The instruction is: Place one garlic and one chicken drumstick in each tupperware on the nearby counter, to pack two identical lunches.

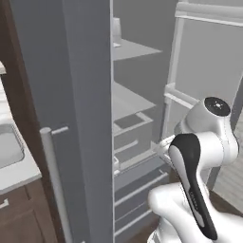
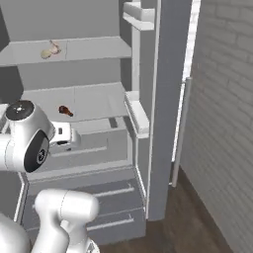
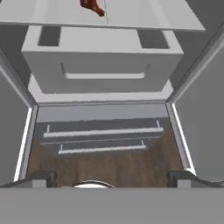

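The fridge stands open in front of me. A beige garlic (image 2: 50, 50) lies on its upper shelf at the left. One shelf lower rests a reddish-brown chicken drumstick (image 2: 65, 111), which the hand view catches at its top edge (image 3: 92, 6). My gripper (image 3: 112, 178) is open and holds nothing. It hangs in front of the fridge's crisper drawer, below and short of the drumstick's shelf. A strip of the light-grey counter (image 1: 19, 174) shows at the far left. The tupperware is partly in view.
The open left fridge door (image 1: 76, 118) with its bar handle (image 1: 53, 180) stands between me and the counter with the tupperware. The right door (image 2: 165, 99) is open near a brick wall (image 2: 222, 123). The crisper drawer (image 3: 103, 65) sits above the freezer drawers (image 3: 103, 131).
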Robot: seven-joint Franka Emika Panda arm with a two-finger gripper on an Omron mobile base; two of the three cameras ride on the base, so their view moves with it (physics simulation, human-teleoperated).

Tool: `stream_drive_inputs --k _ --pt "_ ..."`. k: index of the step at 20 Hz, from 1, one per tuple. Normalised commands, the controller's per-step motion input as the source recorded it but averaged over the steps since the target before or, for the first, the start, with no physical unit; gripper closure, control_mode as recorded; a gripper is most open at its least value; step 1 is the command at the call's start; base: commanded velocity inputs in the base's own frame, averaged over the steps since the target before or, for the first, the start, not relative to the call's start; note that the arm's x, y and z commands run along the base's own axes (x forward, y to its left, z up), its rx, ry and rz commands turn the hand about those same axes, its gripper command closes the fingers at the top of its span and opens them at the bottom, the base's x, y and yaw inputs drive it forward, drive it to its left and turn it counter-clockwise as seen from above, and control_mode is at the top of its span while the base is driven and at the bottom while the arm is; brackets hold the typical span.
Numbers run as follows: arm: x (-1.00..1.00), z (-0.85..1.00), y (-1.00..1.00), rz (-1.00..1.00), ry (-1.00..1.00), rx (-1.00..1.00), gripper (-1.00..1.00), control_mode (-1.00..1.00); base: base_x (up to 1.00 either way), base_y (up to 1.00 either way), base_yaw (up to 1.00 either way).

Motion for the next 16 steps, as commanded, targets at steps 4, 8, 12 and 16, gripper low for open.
stream_drive_inputs --k 4,8,12,16 --pt "0.00 0.00 0.00 0.00 0.00 0.00 -1.00 1.00 0.93 -0.24 0.62" --pt "0.00 0.00 0.00 0.00 0.00 0.00 -1.00 1.00 0.80 -0.59 0.42" --pt "0.35 -0.06 0.00 0.00 -0.01 0.00 -1.00 -1.00 0.23 -0.03 0.07" --pt "0.99 -0.07 0.00 0.00 -0.08 0.05 -1.00 -1.00 0.00 0.00 0.00"
